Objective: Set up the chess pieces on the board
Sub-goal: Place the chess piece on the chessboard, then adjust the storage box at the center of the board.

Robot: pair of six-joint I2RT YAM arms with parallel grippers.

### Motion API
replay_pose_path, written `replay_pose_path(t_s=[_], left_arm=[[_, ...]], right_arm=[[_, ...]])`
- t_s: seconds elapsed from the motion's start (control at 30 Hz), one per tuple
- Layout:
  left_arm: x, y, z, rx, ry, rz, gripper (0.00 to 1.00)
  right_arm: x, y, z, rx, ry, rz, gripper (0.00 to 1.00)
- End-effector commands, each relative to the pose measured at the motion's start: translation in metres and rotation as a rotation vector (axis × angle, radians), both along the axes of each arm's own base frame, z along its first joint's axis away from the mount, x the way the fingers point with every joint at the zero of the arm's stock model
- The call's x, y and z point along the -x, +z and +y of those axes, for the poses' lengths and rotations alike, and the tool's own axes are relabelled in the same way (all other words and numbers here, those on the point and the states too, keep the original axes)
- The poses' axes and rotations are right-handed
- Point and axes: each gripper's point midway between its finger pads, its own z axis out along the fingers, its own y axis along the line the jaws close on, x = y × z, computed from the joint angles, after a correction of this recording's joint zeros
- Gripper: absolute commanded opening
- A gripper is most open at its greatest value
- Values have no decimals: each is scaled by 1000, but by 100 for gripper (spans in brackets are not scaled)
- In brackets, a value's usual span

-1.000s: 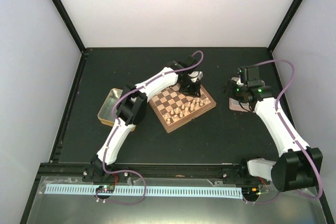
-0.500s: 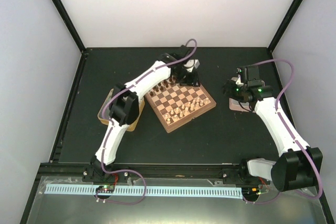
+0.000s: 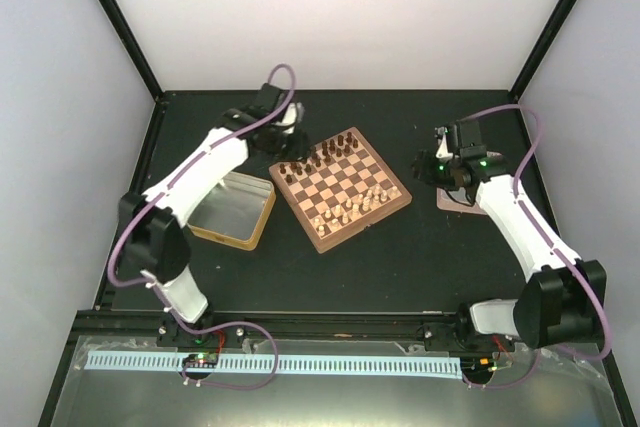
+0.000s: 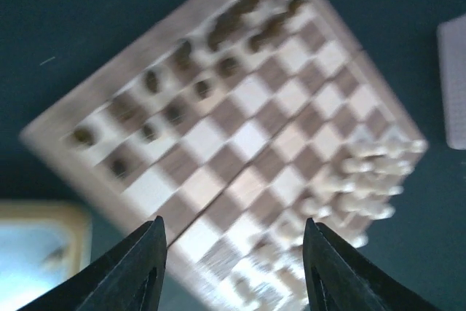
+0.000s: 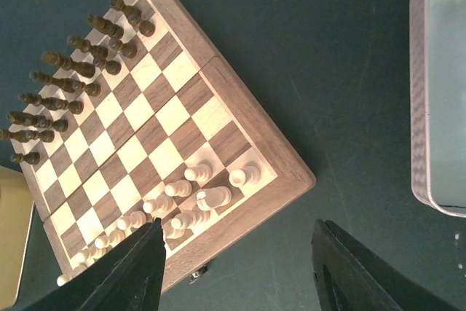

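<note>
The board [image 3: 345,185] lies turned like a diamond in the middle of the dark table. Dark chess pieces [image 3: 316,158] line its far-left side and pale chess pieces [image 3: 356,206] crowd its near-right side. My left gripper [image 3: 288,133] hovers off the board's left corner, open, with nothing between its fingers. Its blurred wrist view shows the board [image 4: 240,136] below the open left gripper [image 4: 233,221]. My right gripper [image 3: 426,165] hangs to the right of the board, open and empty. In the right wrist view the right gripper [image 5: 239,223] sits above the board rim [image 5: 247,213] near the pale pieces [image 5: 196,198].
A tan rectangular tray [image 3: 232,209] lies left of the board. A pink-rimmed tray [image 3: 452,201] sits under my right arm and shows at the edge of the right wrist view as the tray [image 5: 437,107]. Black frame posts border the table.
My left arm has swung left from over the board's far corner, and its jaws have opened. The tan tray is now uncovered. My right gripper has shifted slightly toward the board.
</note>
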Motion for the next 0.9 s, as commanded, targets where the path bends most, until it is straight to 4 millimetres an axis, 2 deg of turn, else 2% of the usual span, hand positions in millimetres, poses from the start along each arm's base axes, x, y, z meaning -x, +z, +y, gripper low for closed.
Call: replay_pose_path(t_s=[0.0, 0.17, 0.27, 0.4, 0.53, 0.67, 0.77, 0.87], left_arm=[[8, 8, 81, -99, 158, -97, 56], [30, -23, 170, -239, 329, -78, 68], [38, -46, 210, -308, 414, -28, 72], [42, -76, 252, -361, 511, 83, 73], [42, -103, 275, -378, 551, 185, 74], [39, -118, 287, -368, 567, 244, 71], [37, -128, 290, -353, 570, 278, 65], [36, -136, 300, -357, 600, 305, 54]], right_arm=[[-12, 12, 11, 11, 42, -41, 57], [-21, 9, 9, 37, 26, -40, 56], [-25, 6, 8, 42, 10, -31, 56], [-30, 0, 8, 44, -7, 0, 54], [-36, -3, 10, 47, -22, 25, 53], [-44, -3, 14, 49, -30, 36, 52], [-49, -5, 18, 48, -32, 47, 51], [-54, -7, 22, 46, -29, 57, 50]])
